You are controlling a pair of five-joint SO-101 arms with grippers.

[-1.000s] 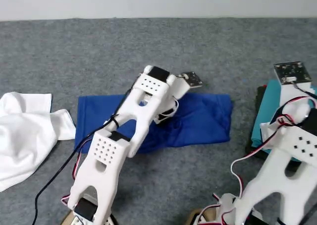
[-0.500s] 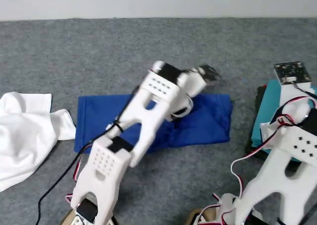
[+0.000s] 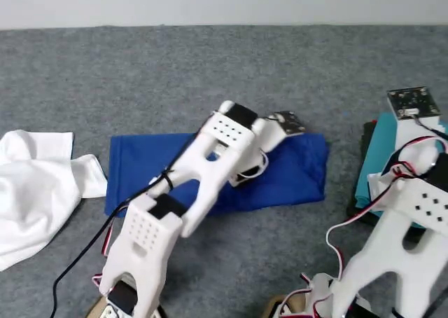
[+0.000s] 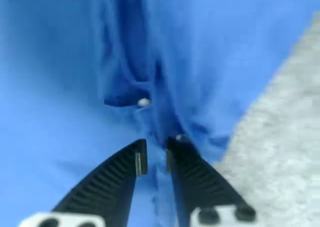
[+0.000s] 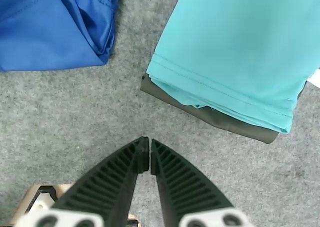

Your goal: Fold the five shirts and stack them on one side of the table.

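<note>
From above, four shirts can be counted on the gray desk [image 3: 210,66]: one blue shirt [image 3: 297,171] lying as a long band across the middle, one white shirt [image 3: 35,185] crumpled at the left edge, and one teal shirt [image 3: 371,157] lying on one dark shirt [image 3: 365,137] in a stack at the right edge. Two white arms stand at the near side. The left arm [image 3: 210,150] stretches over the blue shirt, while the right arm [image 3: 399,220] stands beside the stack. At the left wrist, the left arm's fingers [image 4: 131,167] are nearly together, pinching a raised ridge of blue cloth between their tips, with a strip of gray desk just beside the shirt's edge. At the right wrist, the right arm's fingers [image 5: 170,172] are clenched on nothing, above bare desk between a corner of the blue shirt and the stack, where the teal shirt overhangs most of the dark one.
</note>
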